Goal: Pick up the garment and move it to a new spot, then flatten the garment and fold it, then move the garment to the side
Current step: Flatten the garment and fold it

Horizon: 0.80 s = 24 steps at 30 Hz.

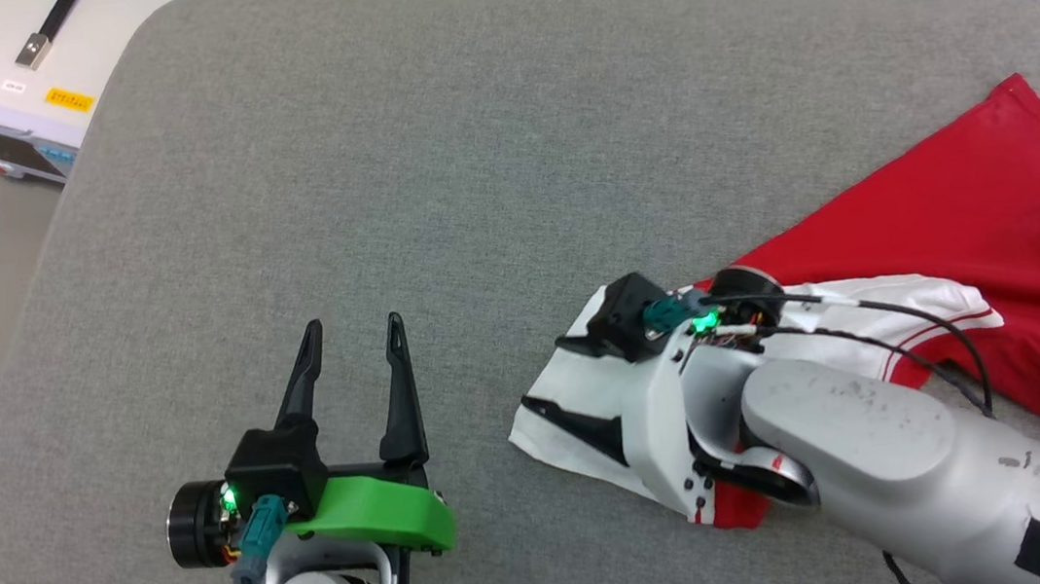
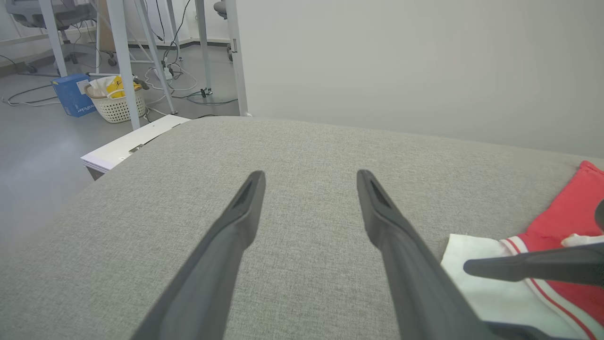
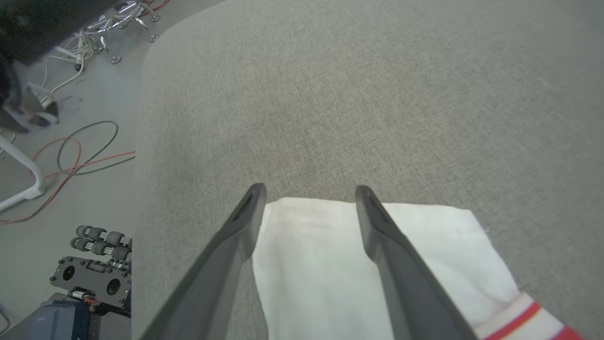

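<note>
A red jersey-style T-shirt with white short sleeves and red-and-white striped trim (image 1: 990,209) lies crumpled on the right side of a broad grey fabric-covered cushion (image 1: 426,156), one white sleeve spread flat towards the middle. The right gripper (image 1: 544,372) hovers low over that sleeve, its jaws spread apart and gripping nothing. In the right wrist view the two dark fingers of this gripper (image 3: 309,187) straddle the sleeve's far hem, with the white cloth (image 3: 321,264) showing between and beside them. The left gripper (image 1: 354,323) rests well apart from the shirt over bare cushion, its jaws likewise wide and empty. In the left wrist view this gripper (image 2: 310,174) points across the cushion, with the shirt (image 2: 571,212) off to the right. The pale right forearm covers the shirt's near portion in the head view. The picture's right edge cuts off the red body, and its bunched folds hide whatever is on the front. A white box-shaped device with a yellow label (image 1: 17,85) sits on the floor beyond the cushion's far left corner.
</note>
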Tool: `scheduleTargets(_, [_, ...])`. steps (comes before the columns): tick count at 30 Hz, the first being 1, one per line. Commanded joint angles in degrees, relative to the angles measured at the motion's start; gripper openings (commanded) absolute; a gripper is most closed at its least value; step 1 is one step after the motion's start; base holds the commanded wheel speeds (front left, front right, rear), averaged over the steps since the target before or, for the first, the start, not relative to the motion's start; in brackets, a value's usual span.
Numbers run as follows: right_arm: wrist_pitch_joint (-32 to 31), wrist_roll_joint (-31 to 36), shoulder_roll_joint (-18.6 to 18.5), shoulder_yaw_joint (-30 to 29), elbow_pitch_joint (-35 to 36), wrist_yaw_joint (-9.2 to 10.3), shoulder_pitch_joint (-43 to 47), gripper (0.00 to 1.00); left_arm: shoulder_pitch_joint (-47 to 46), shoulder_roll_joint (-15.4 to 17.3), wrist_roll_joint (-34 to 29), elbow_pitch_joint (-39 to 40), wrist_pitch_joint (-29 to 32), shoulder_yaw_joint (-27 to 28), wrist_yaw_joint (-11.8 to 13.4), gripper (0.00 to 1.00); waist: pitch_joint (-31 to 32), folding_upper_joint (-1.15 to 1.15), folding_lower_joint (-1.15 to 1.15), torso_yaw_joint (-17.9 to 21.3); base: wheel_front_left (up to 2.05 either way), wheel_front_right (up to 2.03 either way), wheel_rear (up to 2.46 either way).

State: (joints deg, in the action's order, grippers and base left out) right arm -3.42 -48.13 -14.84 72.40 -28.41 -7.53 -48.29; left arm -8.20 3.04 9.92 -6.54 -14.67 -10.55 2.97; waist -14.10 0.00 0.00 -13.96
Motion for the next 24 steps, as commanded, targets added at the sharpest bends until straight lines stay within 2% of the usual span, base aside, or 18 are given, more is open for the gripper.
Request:
scheduleTargets(1, [2.1, -0.3, -1.3, -1.0, 0.5, 0.04, -1.2, 1.0, 0.9, -0.2, -0.5, 0.1, -0.3, 0.2, -0.2, 1.0, 1.8, 0.0, 0.0, 1.3, 0.0, 0.0, 0.0])
scheduleTargets(6, [5.5, -0.8, -7.2, -5.6, 3.3, 0.04, -3.7, 1.0, 2.4, -0.2, -1.3, 0.3, -0.3, 0.8, -0.5, 1.0, 4.0, 0.0, 0.0, 2.5, 0.0, 0.0, 0.0])
scheduleTargets(10, [1.8, -2.7, -13.4, -8.3, 5.9, 0.04, -5.8, 1.0, 3.2, -0.2, -1.7, 0.4, -0.3, 1.0, -0.8, 1.0, 4.9, 0.0, 0.0, 2.8, 0.0, 0.0, 0.0])
scheduleTargets(13, [-6.4, -4.9, -19.1, -7.8, 7.7, 0.04, -7.7, 1.0, 3.6, -0.2, -1.7, 0.4, -0.3, 0.9, -1.0, 1.0, 5.3, 0.0, 0.0, 2.6, 0.0, 0.0, 0.0])
scheduleTargets(17, [-19.7, -11.6, -25.4, -7.9, 9.7, 0.04, -9.5, 1.0, 3.9, -0.2, -1.5, 0.5, -0.3, 0.5, -1.1, 1.0, 4.8, 0.0, 0.0, 2.1, 0.0, 0.0, 0.0])
scheduleTargets(21, [-29.7, -16.4, -28.8, -7.6, 10.5, 0.04, -10.6, 1.0, 3.4, -0.2, -1.0, 0.7, -0.3, 0.0, -1.0, 1.0, 3.6, 0.0, 0.0, 1.5, 0.0, 0.0, 0.0])
scheduleTargets(24, [-35.4, -17.5, -30.1, -6.3, 9.7, 0.04, -10.6, 1.0, 2.9, -0.2, -0.5, 0.9, -0.3, -0.6, -0.8, 1.0, 2.3, 0.0, 0.0, 0.8, 0.0, 0.0, 0.0])
